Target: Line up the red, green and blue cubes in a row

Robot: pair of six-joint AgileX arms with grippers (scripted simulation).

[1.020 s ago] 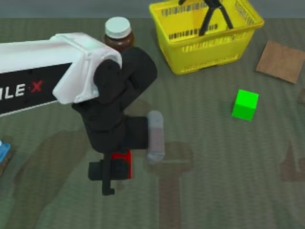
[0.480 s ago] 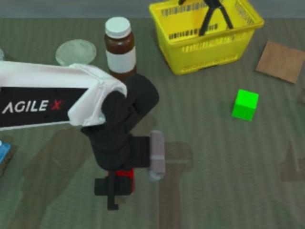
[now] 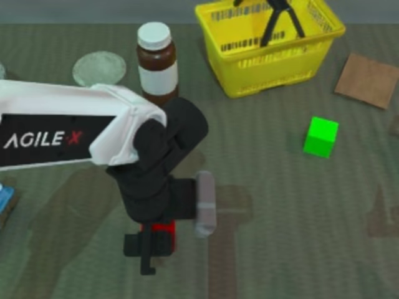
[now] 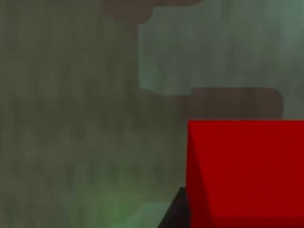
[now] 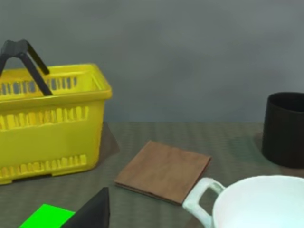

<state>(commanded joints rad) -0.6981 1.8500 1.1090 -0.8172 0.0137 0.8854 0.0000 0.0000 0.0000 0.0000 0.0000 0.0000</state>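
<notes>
**Left hand clamped on red cube, barely moved since 0.5 s ago**

Left hand (image 3: 148, 244) sits low over the front-left part of the bench (image 3: 280, 237), grasping the red cube (image 3: 161, 229); in the top view only a sliver of red shows betw. the black wrist and the dark fingers (image 3: 147, 261). Left wrist view has the cube filling its corner (image 4: 244, 171), w/ a dark finger edge touching its lower side and bench cloth behind.

Vs 0.5 s ago: arm, hand and cube sit in practically the same spot, no visible shift. Vs 1.0 s ago: arm has swung toward the front of the bench, so the brown jar (image 3: 156, 62) w/ white lid and the round clear disc (image 3: 98, 67) beside it are now fully uncovered; hand and cube are a bit nearer the front edge.

Green cube (image 3: 321, 137) unchanged, alone on the right half, well apart from the red one, near the yellow basket (image 3: 268, 59). Brown square mat (image 3: 366, 80) lies at far right. Blue cube: only a blue sliver at the left edge (image 3: 4, 198), can't tell if that's it.

Right hand not seen from above; its wrist view shows one dark finger tip (image 5: 92, 213), state can't tell, plus basket, mat, green cube corner (image 5: 45, 216), a white handled pot (image 5: 256, 202) and a black cylinder (image 5: 284, 128).
</notes>
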